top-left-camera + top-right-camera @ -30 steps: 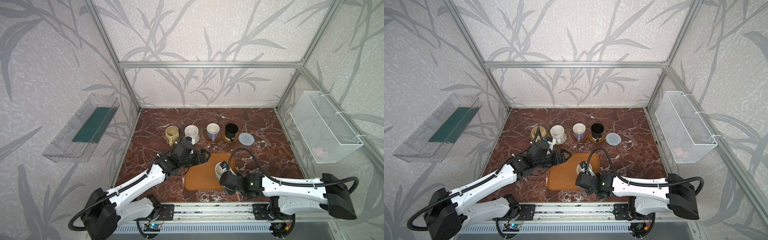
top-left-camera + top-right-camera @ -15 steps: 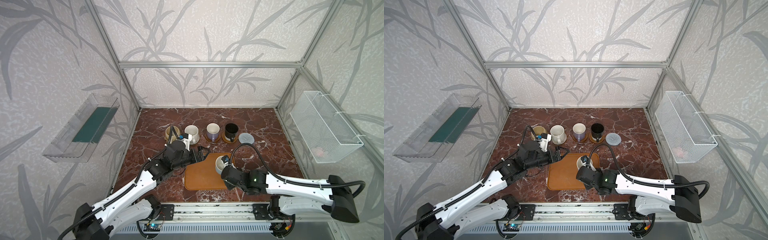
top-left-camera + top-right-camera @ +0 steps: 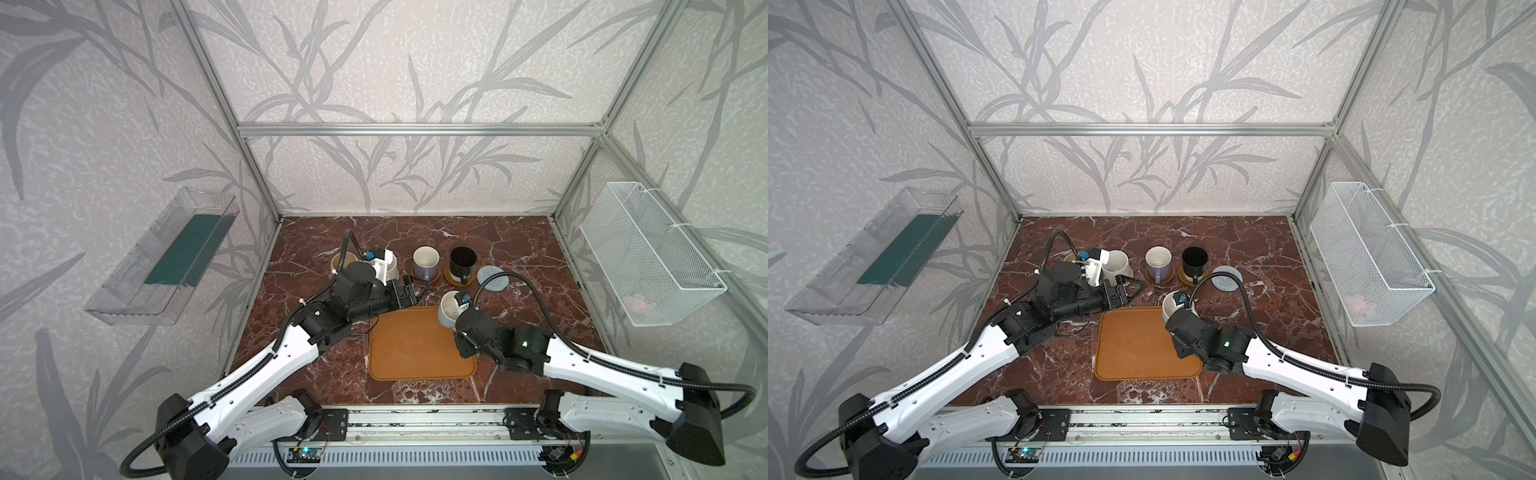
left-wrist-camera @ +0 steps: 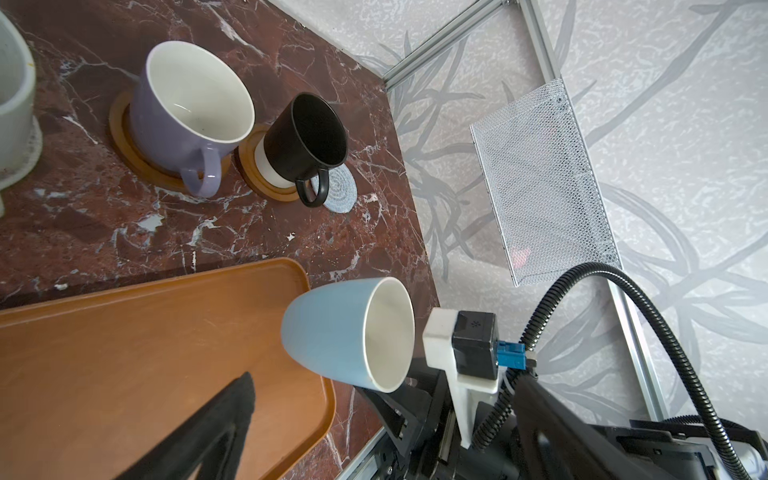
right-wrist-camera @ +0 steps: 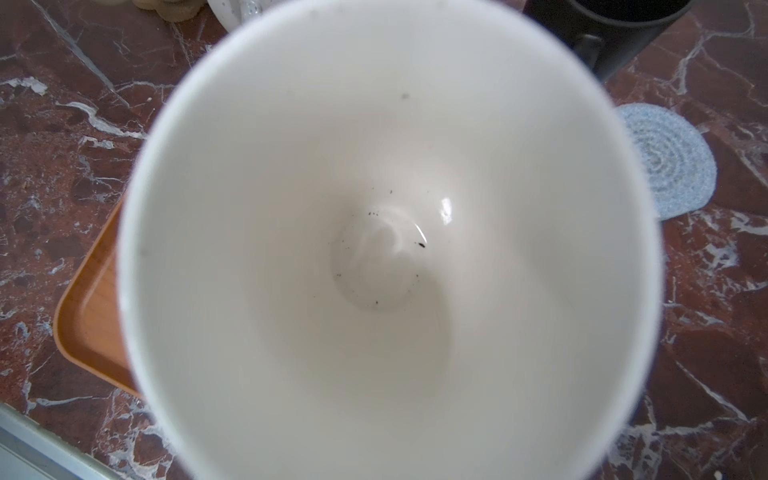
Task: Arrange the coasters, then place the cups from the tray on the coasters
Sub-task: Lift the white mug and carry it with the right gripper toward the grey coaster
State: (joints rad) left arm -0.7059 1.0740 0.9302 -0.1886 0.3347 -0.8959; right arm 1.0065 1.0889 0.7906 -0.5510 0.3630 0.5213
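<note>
My right pincer (image 4: 399, 405) is clenched on the light blue cup (image 3: 449, 309). The contact itself is hidden behind the cup body, so I take it to be at the handle side. The cup is off the tray (image 3: 415, 353), above its far right corner. It is tilted, with its long axis leaning so the mouth faces back at my right wrist.

What matters for the next move is the grey-blue woven coaster (image 3: 492, 279). It is bare and lies beyond the cup and to the right in both top views, touching or just beside the black cup's wooden disc (image 4: 253, 166). My right arm is the nearer one.

My left pincer (image 3: 409, 293) is released, jaws wide and holding nothing. It is over the bench just past the tray's far left edge, near the white cup (image 3: 388, 266).

- **Tray:** no cup stands on it.
- **Lavender cup (image 3: 424, 262) and black cup (image 3: 462, 261):** each is upright on a wooden disc, and both look empty.
- **White cup:** it sits on a cream woven mat (image 4: 25, 158).
- **Beige cup (image 3: 343, 262):** it is mostly hidden, so I cannot tell what is under it.
- **Light blue cup:** it holds only a few dark specks.
- **Wire basket (image 3: 648, 253):** there is something pink inside, too blurred to name.
</note>
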